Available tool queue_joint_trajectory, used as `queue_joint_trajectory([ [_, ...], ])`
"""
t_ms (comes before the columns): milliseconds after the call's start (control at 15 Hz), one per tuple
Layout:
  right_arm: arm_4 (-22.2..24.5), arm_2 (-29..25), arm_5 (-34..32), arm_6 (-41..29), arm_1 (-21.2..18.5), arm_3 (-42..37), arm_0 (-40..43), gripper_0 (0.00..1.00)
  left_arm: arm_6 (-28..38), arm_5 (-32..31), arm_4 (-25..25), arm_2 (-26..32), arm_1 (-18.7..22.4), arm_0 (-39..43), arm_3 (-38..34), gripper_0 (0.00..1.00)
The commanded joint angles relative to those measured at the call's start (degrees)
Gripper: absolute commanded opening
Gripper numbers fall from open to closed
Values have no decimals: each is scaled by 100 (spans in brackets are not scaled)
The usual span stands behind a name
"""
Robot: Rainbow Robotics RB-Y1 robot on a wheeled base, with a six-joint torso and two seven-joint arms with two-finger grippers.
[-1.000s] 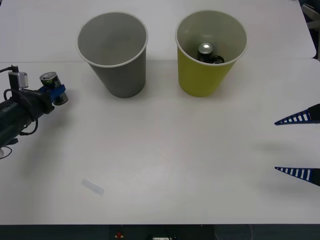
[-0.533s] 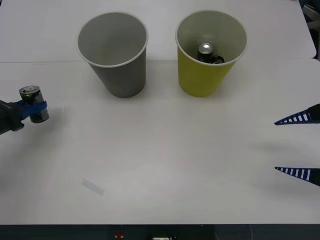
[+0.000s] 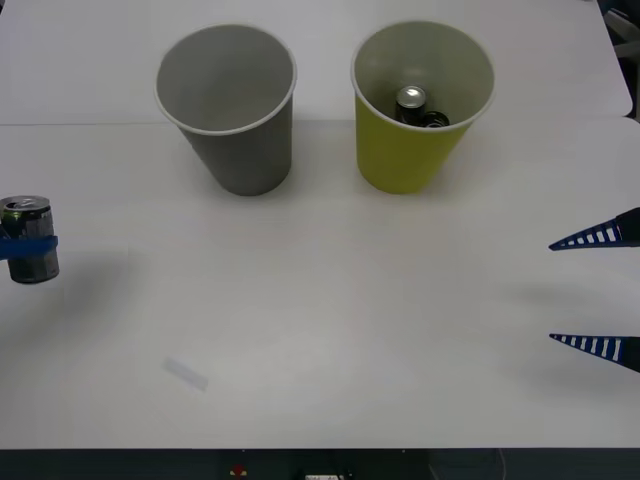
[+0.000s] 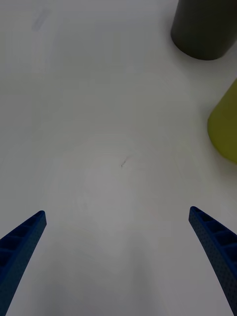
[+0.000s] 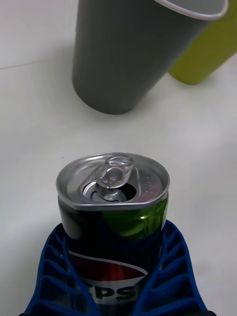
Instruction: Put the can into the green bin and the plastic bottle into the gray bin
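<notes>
Gray bin and green bin same spots as before. Pulled back toward the table's left edge: left gripper, blue fingers clamping the upright Pepsi can. Parked right, right gripper spread wide.

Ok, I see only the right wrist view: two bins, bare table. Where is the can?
Observer: The left gripper holds the can upright at the far left of the table, left of the gray bin.
Operator: Is the can opened?
Observer: Yes, its tab is raised and its mouth is open.
Operator: Is the green bin empty?
Observer: No, dark cans lie inside it; your right gripper waits open at the table's right.
</notes>
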Motion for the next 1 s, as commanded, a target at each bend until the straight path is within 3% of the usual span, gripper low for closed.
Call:
queue_joint_trajectory([
  [67,0,0,0,0,0,0,0,100,17,-535,52,255,0,-251,-60,0],
  [533,0,0,0,0,0,0,0,100,-132,-535,166,-115,0,-937,-411,0],
  [800,0,0,0,0,0,0,0,100,9,-535,69,-756,-18,-1860,-429,0],
  [1000,0,0,0,0,0,0,0,100,140,-535,-282,-1248,-229,-2633,-429,0],
])
